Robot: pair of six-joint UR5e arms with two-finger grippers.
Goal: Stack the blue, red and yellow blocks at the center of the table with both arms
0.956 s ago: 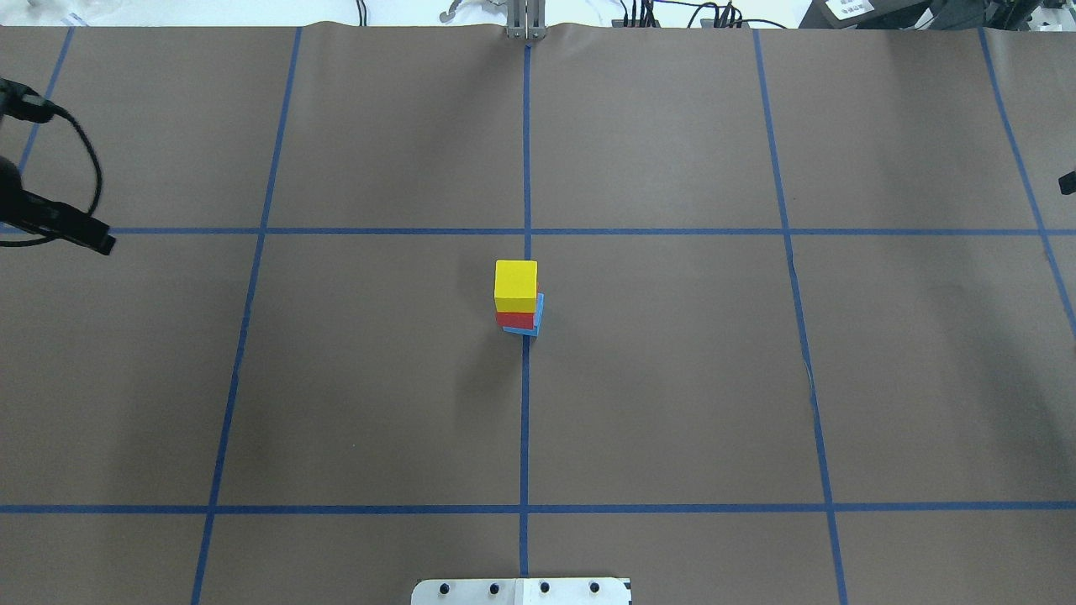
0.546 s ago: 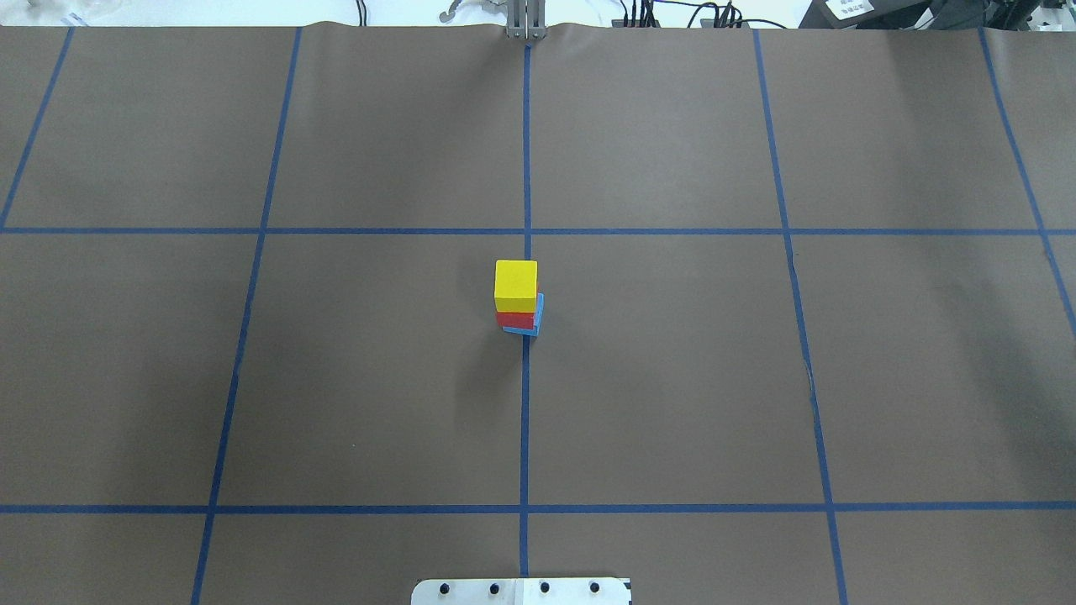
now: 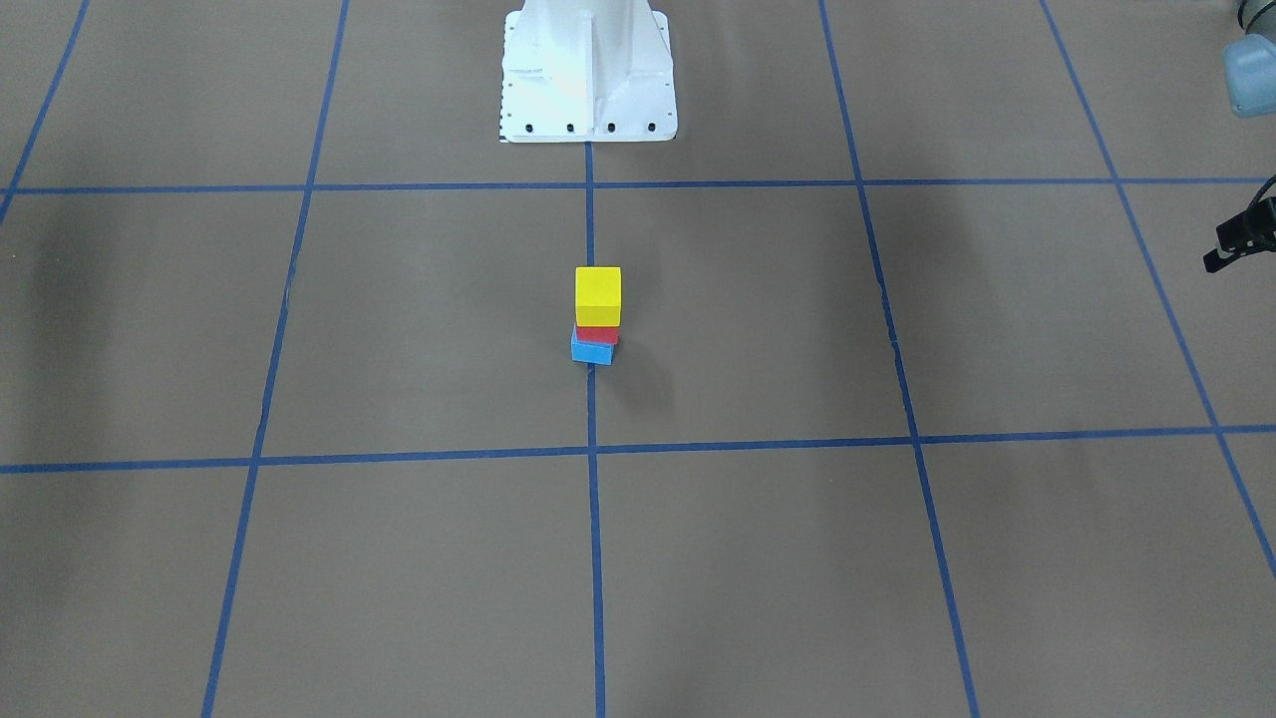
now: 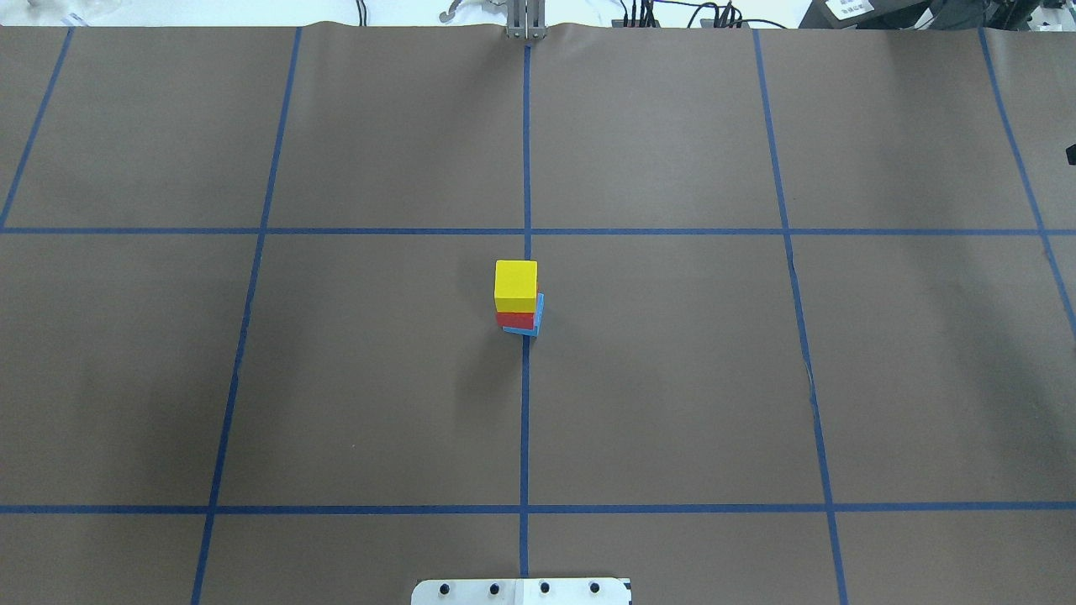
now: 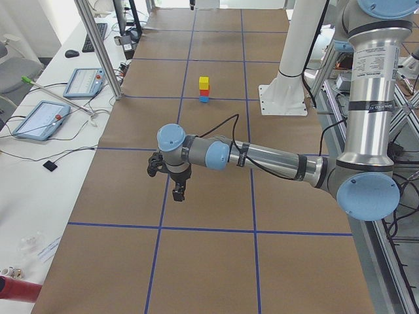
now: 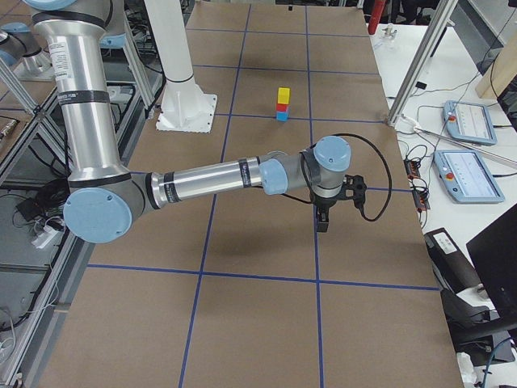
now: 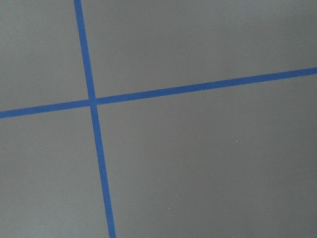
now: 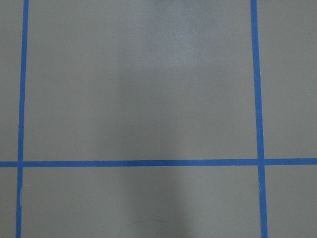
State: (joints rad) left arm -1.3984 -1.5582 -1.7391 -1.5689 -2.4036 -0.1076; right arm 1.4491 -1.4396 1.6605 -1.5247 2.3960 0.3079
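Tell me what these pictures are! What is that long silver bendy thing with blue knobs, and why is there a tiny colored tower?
Those are a robot's two bendy metal arms at a table. Cameras watch from above, from the front and from each end. One end shows the left arm up close, the other the right arm. Each arm ends in black fingers for picking things up. I cannot tell if they are open or shut, but they seem to hold nothing. The two plain pictures come from wrist cameras looking down at blue tape. In the middle, three blocks are stacked: blue block at the bottom, red block on it, yellow block on top.
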